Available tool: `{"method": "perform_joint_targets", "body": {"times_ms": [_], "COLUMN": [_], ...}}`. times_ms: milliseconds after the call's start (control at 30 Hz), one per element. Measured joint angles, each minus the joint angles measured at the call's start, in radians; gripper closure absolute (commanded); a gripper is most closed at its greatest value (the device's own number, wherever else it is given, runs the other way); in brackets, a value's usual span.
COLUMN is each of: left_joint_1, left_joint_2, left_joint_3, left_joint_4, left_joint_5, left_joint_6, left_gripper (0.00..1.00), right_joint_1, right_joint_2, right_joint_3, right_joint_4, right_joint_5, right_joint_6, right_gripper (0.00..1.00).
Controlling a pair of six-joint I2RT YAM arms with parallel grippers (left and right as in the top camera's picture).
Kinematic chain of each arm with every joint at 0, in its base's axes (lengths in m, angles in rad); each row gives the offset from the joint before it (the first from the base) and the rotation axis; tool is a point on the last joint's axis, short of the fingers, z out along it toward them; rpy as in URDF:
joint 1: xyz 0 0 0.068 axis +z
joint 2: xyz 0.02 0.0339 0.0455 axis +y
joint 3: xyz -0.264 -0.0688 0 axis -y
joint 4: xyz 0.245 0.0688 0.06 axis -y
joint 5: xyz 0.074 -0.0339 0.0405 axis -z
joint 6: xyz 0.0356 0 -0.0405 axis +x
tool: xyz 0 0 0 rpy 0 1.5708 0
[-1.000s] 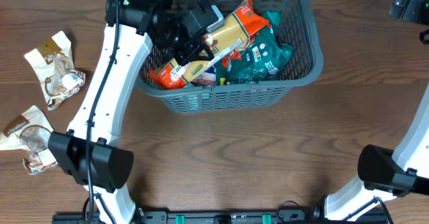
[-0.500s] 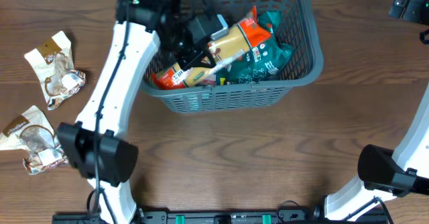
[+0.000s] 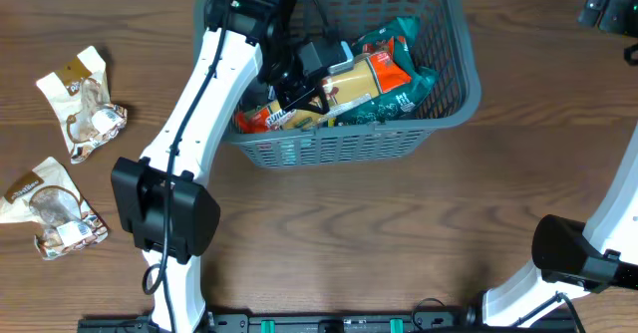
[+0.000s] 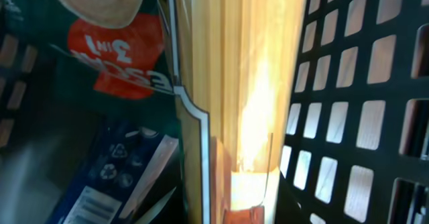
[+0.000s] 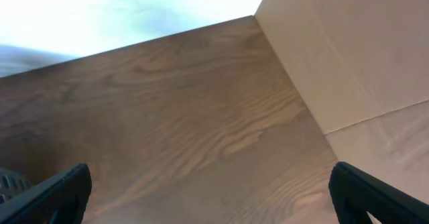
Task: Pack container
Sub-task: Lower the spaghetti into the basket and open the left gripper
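packing step – left claw (image 3: pixel 323 68) seems clamped on pasta packet (image 3: pixel 367 76) inside the basket (image 3: pixel 349 146); next, lower it flat and let go – right claw (image 5: pixel 208 200) apart, idle

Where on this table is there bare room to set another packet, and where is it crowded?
Bare wood lies in front of the container, between the arm bases, and right of it toward the right arm. Left of the left arm, two crumpled packets fill that side. Inside, food packs crowd the front; the far right corner looks free.
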Motion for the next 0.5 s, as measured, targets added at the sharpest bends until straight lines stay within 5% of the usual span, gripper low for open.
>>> {"method": "perform_joint_targets", "body": {"times_ms": [500], "left_joint_1": [0.001], "left_joint_2": [0.000], "left_joint_3": [0.000], "left_joint_4": [0.025], "left_joint_5": [-0.063], "left_joint_6": [0.008], "left_gripper": [0.94], "right_joint_1": [0.000], "right_joint_2": [0.000], "right_joint_3": [0.000], "right_joint_4": [0.000], "right_joint_5": [0.000], "right_joint_6": [0.000], "right_gripper": [0.01]}}
